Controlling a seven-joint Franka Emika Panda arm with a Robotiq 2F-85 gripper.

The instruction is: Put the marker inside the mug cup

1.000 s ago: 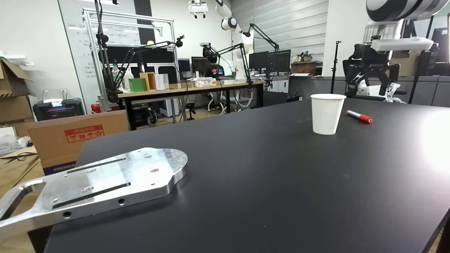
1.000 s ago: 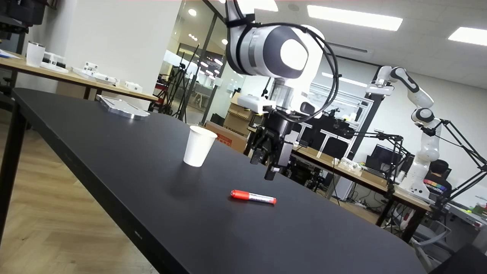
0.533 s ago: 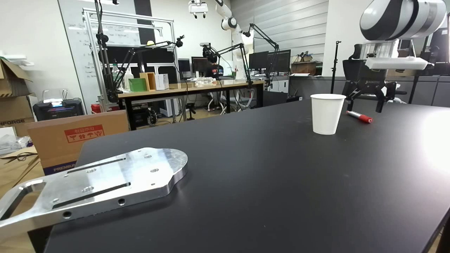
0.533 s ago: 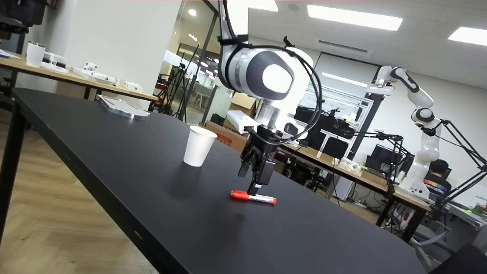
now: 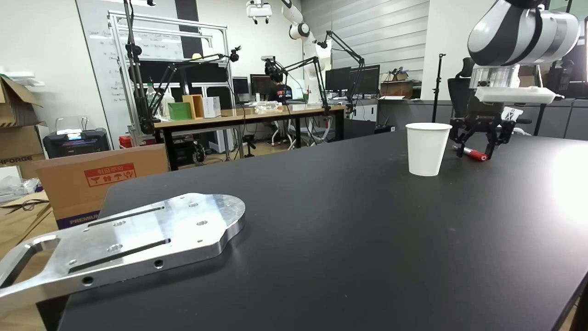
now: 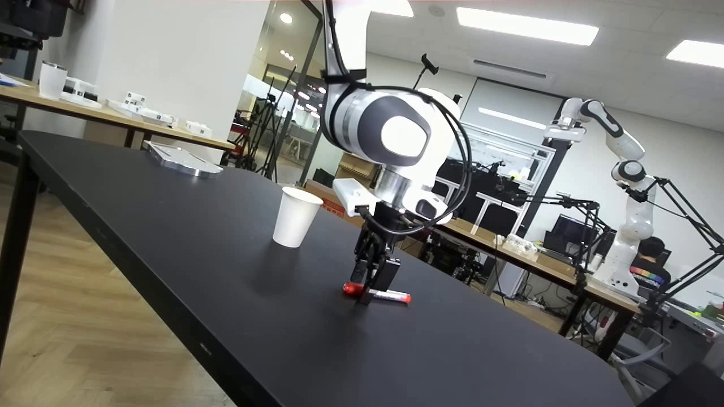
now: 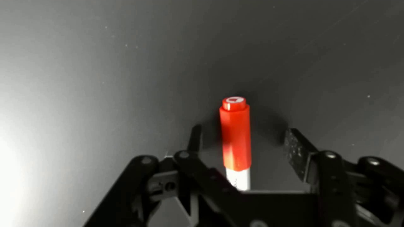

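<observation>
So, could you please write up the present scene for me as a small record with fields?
Object to place: slim red-and-white marker pen, lying on the black tabletop
Container: plain white handleless tapered cup, upright on the tabletop
Tool: black two-finger gripper, open, straddling the marker pen with a visible gap on either side
Other item: slotted silver metal plate, lying flat on the tabletop
Status: marker pen outside the cup, not yet gripped
</observation>
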